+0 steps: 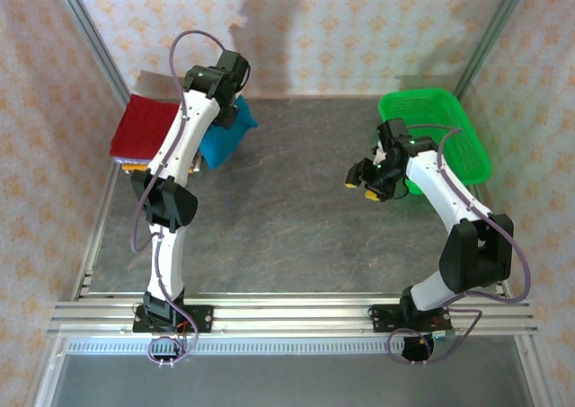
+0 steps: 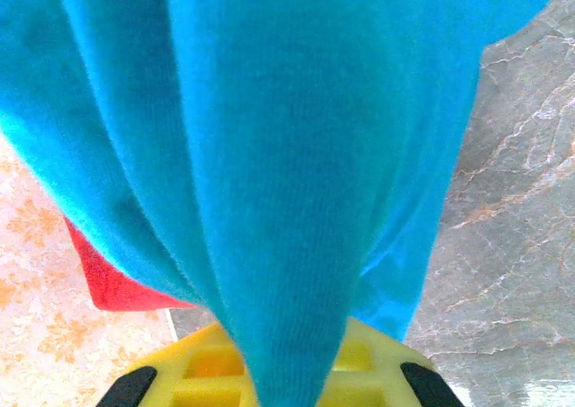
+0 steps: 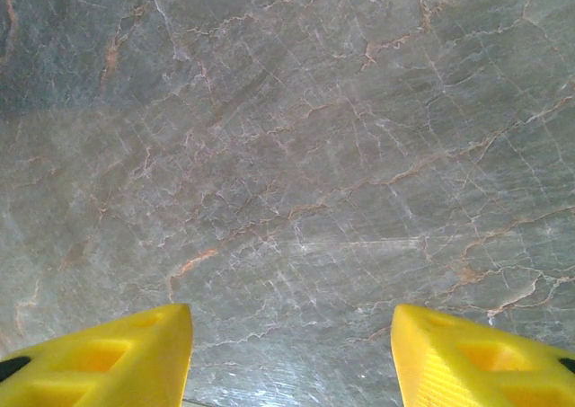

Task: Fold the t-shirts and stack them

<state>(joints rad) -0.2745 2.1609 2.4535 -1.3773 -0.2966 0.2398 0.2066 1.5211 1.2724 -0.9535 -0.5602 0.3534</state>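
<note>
The right claw (image 3: 292,360) hangs over the bare marbled table (image 3: 296,155), near the right side and about midway out. Its two yellow fingers (image 3: 117,353) stand well apart with nothing between them.

Farther out on the right, a green basket (image 1: 449,124) sits against the far wall, just beyond the right arm's wrist.

The left arm reaches to the far left of the table. The left claw (image 2: 283,376) is closed on the teal shirt (image 2: 269,155): a bunched fold of the cloth runs down between the yellow fingers (image 2: 377,371), and the rest spreads wide in loose folds in the wrist view. From above, the teal shirt hangs beside the arm's white forearm, right of the pile. I cannot tell if its lower edge touches the table.

The red shirt (image 1: 142,127) lies folded flat and square at the far left corner, next to the wall (image 1: 54,84). One of its corners shows past the teal cloth in the left wrist view. A thin strip of orange-yellow cloth (image 1: 135,166) shows under the red shirt's near edge.
</note>
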